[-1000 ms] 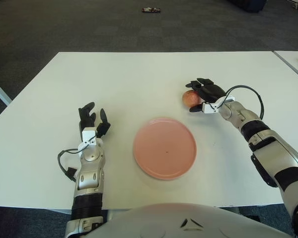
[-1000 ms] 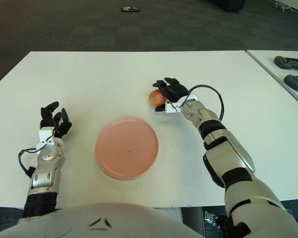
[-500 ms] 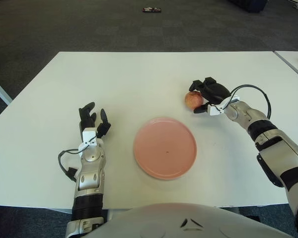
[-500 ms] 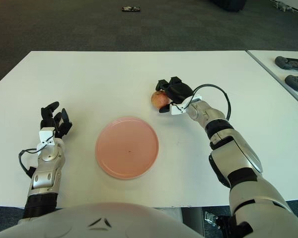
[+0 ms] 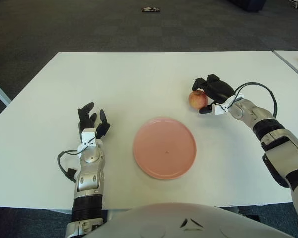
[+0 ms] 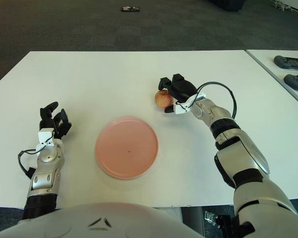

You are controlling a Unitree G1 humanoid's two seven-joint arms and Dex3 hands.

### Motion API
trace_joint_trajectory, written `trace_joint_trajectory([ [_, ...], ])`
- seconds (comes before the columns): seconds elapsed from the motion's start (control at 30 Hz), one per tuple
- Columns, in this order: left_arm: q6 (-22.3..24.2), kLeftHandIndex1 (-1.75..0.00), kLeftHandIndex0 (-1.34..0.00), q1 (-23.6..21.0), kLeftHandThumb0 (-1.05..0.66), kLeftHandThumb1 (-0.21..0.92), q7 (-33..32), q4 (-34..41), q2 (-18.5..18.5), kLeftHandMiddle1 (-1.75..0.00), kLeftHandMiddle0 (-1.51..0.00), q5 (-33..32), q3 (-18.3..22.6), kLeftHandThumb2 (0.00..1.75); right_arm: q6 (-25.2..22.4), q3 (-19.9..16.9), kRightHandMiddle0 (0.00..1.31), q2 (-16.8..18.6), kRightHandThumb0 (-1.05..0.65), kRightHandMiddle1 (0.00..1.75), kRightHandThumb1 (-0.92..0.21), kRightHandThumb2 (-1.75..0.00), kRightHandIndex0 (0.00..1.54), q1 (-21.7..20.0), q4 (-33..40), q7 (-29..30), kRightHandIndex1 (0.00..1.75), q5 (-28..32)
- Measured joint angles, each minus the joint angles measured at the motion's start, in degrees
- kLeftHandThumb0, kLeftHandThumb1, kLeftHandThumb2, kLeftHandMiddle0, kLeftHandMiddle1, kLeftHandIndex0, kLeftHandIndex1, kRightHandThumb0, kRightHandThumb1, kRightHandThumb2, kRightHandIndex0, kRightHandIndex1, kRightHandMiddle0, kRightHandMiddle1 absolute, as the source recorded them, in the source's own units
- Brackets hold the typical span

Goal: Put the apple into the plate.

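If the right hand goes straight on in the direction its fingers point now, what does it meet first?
The apple. The right hand points toward the robot's left, and its fingers already curl around the fruit's right side; whether they grip it firmly is unclear.

Silver-grey arms, black three-finger hands, looping black wrist cables.

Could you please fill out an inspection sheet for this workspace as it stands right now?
Surface: white rectangular table.
Job's things: round pink plate near the front edge, nothing on it; red-yellow apple beyond it, to its right, not in the plate.
Clutter: nothing seen on this table.
Hands: right hand curled against the apple's right side; whether the apple is lifted is unclear. Left hand idle left of the plate, fingers relaxed.
Cables: black cable loops at both wrists.
Surroundings: dark carpet; small dark object on the floor; dark devices on a neighbouring table.
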State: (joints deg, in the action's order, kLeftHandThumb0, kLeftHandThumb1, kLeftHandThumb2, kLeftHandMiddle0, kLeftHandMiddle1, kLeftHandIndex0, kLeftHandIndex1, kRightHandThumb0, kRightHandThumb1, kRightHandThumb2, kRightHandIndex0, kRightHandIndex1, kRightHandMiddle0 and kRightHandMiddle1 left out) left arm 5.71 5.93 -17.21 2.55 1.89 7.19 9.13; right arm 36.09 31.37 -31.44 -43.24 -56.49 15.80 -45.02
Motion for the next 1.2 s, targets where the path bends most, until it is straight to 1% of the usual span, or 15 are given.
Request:
trace_joint_trajectory([
  [0.2, -0.2, -1.05, 0.0, 0.2, -0.69, 0.92, 0.0, 0.0, -0.1, -0.41, -0.34, 0.0, 0.0, 0.76, 0.2, 0.0, 0.52, -0.6, -0.45, 1.75, -0.43, -1.17, 0.96, 0.7, 1.7, -0.3, 1.75, -0.1],
  [0.4, -0.5, -1.04, 0.0, 0.3, -0.69, 0.92, 0.1, 0.0, -0.2, -0.4, -0.33, 0.0, 0.0, 0.77, 0.3, -0.1, 0.52, -1.2, -0.44, 1.75, -0.43, -1.16, 0.98, 2.0, 3.5, -2.1, 1.75, 0.0],
  [0.7, -0.7, -1.02, 0.0, 0.6, -0.69, 0.92, 0.3, 0.0, -0.3, -0.39, -0.33, 0.0, 0.0, 0.76, 0.2, -0.8, 0.55, -1.8, -0.45, 1.75, -0.39, -1.21, 1.01, 3.0, 5.5, -3.4, 1.75, 0.1],
  [1.03, -0.8, -0.98, 0.0, 0.9, -0.7, 0.92, 0.6, 0.2, -0.6, -0.37, -0.31, 0.0, 0.0, 0.77, 0.3, -1.8, 0.56, -1.8, -0.46, 1.75, -0.38, -1.23, 1.02, 3.9, 6.1, -4.0, 1.75, 0.9],
  [1.2, -0.8, -0.98, 0.0, 0.9, -0.71, 0.92, 0.9, 0.4, -0.6, -0.37, -0.31, 0.0, 0.0, 0.77, 1.0, -3.2, 0.57, -1.8, -0.46, 1.75, -0.37, -1.25, 1.06, 4.7, 6.3, -4.1, 1.75, 1.9],
])
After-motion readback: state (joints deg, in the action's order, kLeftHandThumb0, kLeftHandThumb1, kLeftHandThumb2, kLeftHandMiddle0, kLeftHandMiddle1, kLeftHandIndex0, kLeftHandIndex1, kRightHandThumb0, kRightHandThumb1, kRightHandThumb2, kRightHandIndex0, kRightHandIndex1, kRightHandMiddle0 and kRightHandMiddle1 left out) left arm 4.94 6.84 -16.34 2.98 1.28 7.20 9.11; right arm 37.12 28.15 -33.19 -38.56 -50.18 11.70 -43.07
